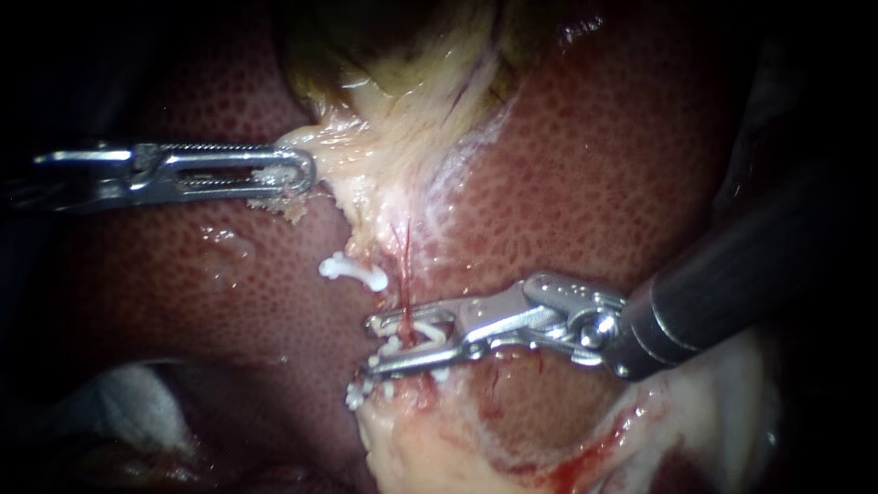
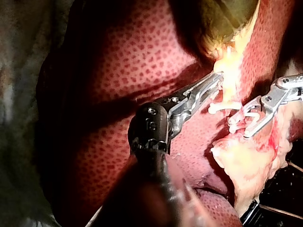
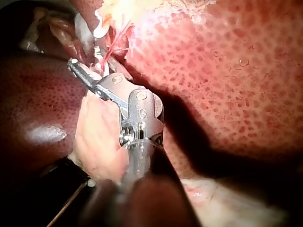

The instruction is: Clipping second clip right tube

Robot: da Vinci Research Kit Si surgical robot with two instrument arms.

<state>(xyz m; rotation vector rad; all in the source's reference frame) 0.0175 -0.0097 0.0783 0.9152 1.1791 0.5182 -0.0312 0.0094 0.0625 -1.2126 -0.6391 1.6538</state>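
While gripping a clip, right instrument straddles tube.

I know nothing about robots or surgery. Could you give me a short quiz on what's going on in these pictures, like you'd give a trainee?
1. True or false: the left instrument has its jaws shut on pale tissue.
2. What does the right instrument hold between its jaws? A) a needle B) a white clip C) a gauze pad
3. Fill in: the thin red tube lies against the dark red, speckled ____.

Key: 1 true; 2 B; 3 liver.
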